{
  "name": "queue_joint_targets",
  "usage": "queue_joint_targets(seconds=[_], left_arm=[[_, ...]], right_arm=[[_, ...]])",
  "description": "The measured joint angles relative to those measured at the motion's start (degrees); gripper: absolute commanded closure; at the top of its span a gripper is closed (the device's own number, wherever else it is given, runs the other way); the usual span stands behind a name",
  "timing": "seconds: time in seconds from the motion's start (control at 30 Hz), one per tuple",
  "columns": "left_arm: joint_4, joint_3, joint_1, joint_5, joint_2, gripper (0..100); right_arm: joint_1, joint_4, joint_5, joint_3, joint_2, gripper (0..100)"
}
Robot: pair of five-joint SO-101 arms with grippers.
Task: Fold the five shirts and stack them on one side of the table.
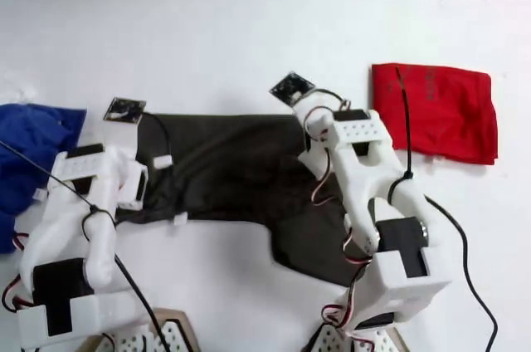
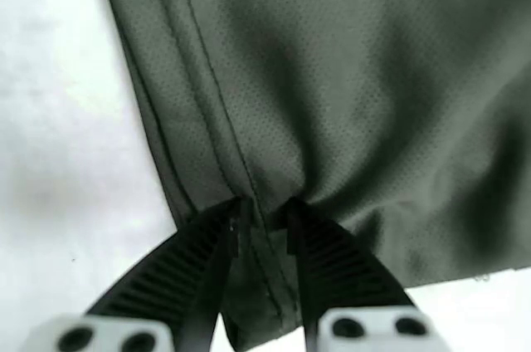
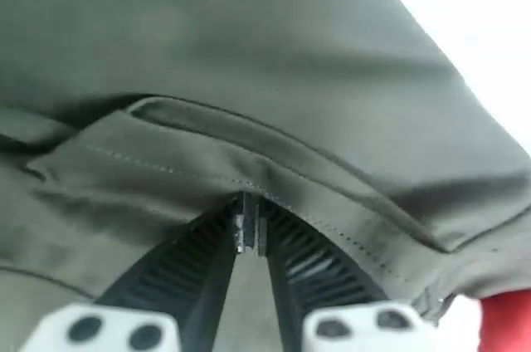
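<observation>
Desk (image 1: 249, 36): white, and it carries all three shirts and both arms
Dark shirt (image 1: 241, 169): grey-green, spread flat across the middle of the desk between the two arms; one part of it reaches toward the near edge beside the right arm
Left arm (image 1: 75, 227): stands at the dark shirt's left edge, its wrist over the cloth's border
Left gripper (image 2: 264, 219): pinching the dark shirt at a stitched hem; the cloth is gathered into small creases between the two black fingers, and bare desk shows just beside the hem
Right arm (image 1: 373, 186): leans over the right part of the dark shirt and hides that end of it in the high view
Right gripper (image 3: 249, 223): fingertips pressed together on a stitched fold of the dark shirt; the fabric rises over them in a smooth ridge
Red shirt (image 1: 440, 111): folded into a rough rectangle, lying flat on the far right of the desk, near the dark shirt's right end and beyond the right arm
Blue shirt (image 1: 33, 153): a crumpled heap at the left edge of the desk, just beside the left arm and apart from the dark shirt
</observation>
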Motion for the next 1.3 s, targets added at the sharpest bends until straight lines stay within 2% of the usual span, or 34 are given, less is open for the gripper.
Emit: queue_joint_targets(seconds=[0.13,0.3,0.4,0.57,0.7,1.07,1.3], left_arm=[[0.0,0.0,0.0,0.0,0.0,89],[0.0,0.0,0.0,0.0,0.0,89],[0.0,0.0,0.0,0.0,0.0,89],[0.0,0.0,0.0,0.0,0.0,89],[0.0,0.0,0.0,0.0,0.0,89],[-0.1,0.0,0.0,0.0,0.0,89],[-0.2,0.0,0.0,0.0,0.0,89]], right_arm=[[-1.5,4.9,0.0,-0.1,-2.8,97.9],[-4.5,12.5,0.0,0.9,-14.2,97.9],[-6.4,14.8,0.4,5.8,-21.5,97.8],[-9.1,15.4,5.8,18.7,-30.3,95.8],[-10.8,15.4,6.8,26.6,-31.6,86.6],[-24.3,16.1,6.9,36.9,-31.7,85.8],[-24.8,14.2,6.9,38.5,-32.0,85.7]])
